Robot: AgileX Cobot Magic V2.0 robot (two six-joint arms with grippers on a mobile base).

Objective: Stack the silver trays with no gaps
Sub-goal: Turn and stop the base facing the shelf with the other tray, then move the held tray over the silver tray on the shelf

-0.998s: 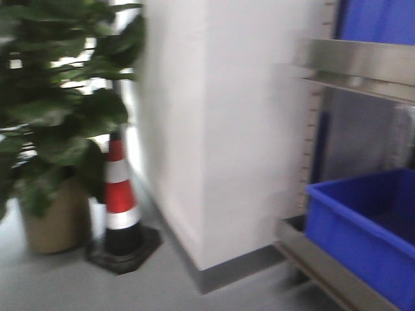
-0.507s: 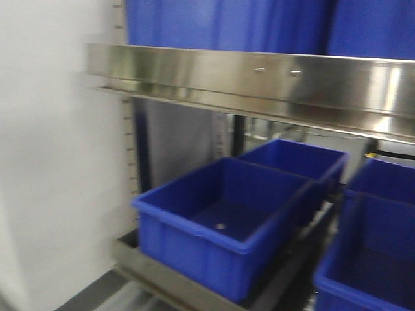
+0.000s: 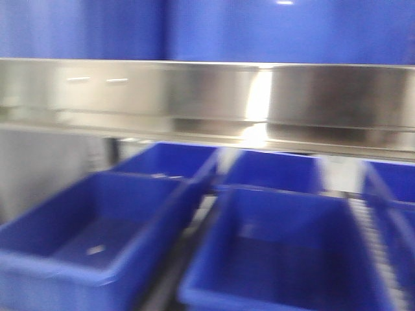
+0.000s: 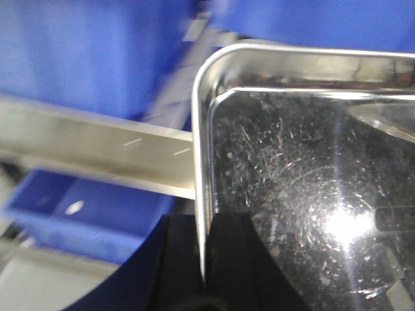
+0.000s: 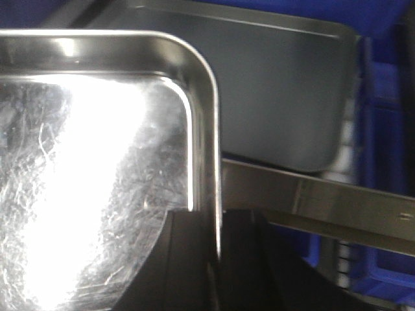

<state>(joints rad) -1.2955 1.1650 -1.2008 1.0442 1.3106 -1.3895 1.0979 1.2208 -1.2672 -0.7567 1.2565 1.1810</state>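
The left gripper and right gripper pinch opposite rims of a silver tray, held before the blue bins — lower both sides evenly, corners square over the second tray.

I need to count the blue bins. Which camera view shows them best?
The front view: several blue bins sit open under the steel rail, though blurred. Each wrist view shows only blue fragments behind a tray.
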